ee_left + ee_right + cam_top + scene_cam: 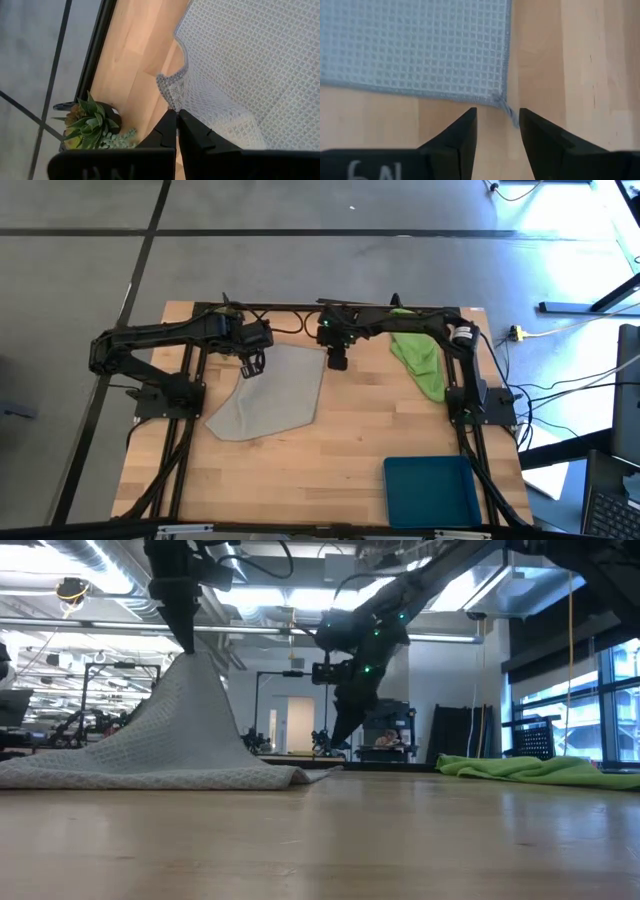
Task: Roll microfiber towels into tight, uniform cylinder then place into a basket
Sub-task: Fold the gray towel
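The pale grey-white towel (270,395) lies spread on the wooden table, left of centre. Its far left corner is raised, so the cloth tents up (190,710) while its near part rests flat. My left gripper (250,367) is shut on that corner. My right gripper (338,361) hovers open just above the towel's far right corner (502,102), one finger on each side, touching nothing. The lime green towel (420,365) lies bunched at the far right. The teal basket (430,490) stands at the near right. My left gripper pinches the grey towel's far left corner (172,96) between its two fingers (167,131), coming from above and slanting down. The corner is lifted clear of the table. The cloth falls away from it in a slack tent (200,730) down to the part that lies flat.
A small leafy plant sprig (90,125) sits by the table's far left edge, near my left gripper. Bare wood (300,480) lies between the grey towel and the near edge, left of the basket. Black frame bars (300,308) run along the far edge.
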